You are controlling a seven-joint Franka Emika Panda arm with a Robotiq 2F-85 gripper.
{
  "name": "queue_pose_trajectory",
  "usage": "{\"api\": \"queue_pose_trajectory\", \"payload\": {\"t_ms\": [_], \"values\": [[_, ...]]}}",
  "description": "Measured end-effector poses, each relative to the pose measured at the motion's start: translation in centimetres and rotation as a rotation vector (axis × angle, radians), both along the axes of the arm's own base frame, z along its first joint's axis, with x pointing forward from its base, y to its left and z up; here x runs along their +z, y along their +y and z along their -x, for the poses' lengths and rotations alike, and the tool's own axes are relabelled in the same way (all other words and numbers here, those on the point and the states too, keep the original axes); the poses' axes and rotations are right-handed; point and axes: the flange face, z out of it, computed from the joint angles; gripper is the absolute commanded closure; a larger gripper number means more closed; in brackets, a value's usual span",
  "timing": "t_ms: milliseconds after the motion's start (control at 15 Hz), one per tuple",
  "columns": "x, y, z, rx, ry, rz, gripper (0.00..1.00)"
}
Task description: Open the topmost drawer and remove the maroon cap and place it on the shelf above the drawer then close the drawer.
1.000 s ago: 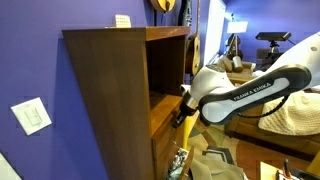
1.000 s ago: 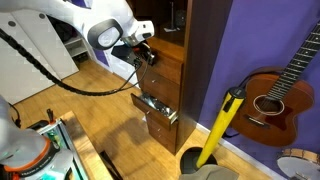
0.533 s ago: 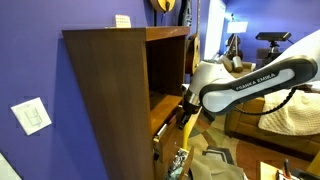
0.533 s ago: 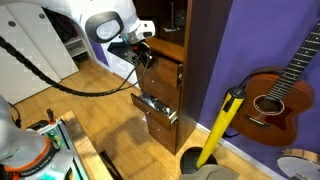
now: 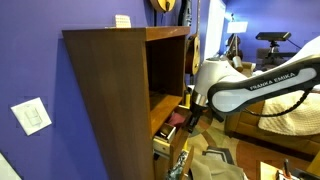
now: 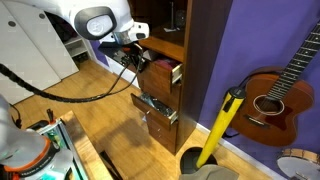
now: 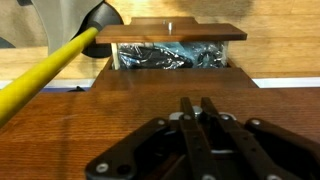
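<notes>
The topmost drawer [image 6: 158, 78] stands partly pulled out of the tall brown cabinet; in an exterior view its pale side [image 5: 160, 124] shows. My gripper [image 6: 140, 58] is at the drawer's front, fingers closed together on its small knob. In the wrist view the fingers [image 7: 193, 104] press against the wood front [image 7: 90, 130], and a bit of the silvery knob shows between them. A dark-red shape, seemingly the maroon cap [image 5: 170, 129], shows inside the drawer. The shelf [image 5: 166, 101] is just above the drawer, also in the other exterior view [image 6: 166, 46].
A lower drawer [image 6: 158, 108] also hangs open, full of shiny crumpled bags [image 7: 170, 57]. A yellow-handled tool [image 6: 222, 125] leans by the cabinet and crosses the wrist view [image 7: 45, 70]. A guitar [image 6: 275, 95] rests against the purple wall. A white label [image 5: 122, 20] sits on the cabinet top.
My gripper has pulled back from the cabinet, and the topmost drawer has slid out with it, from shut to partly open.
</notes>
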Motion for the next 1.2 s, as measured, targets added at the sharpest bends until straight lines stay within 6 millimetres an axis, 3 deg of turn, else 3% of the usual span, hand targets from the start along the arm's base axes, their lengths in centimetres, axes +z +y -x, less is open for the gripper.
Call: {"api": "queue_pose_trajectory", "payload": {"t_ms": [533, 1200], "values": [[0.0, 0.0, 4.2, -0.07, 0.066, 0.013, 0.96], [0.1, 0.0, 5.9, -0.081, 0.112, 0.029, 0.96]]}}
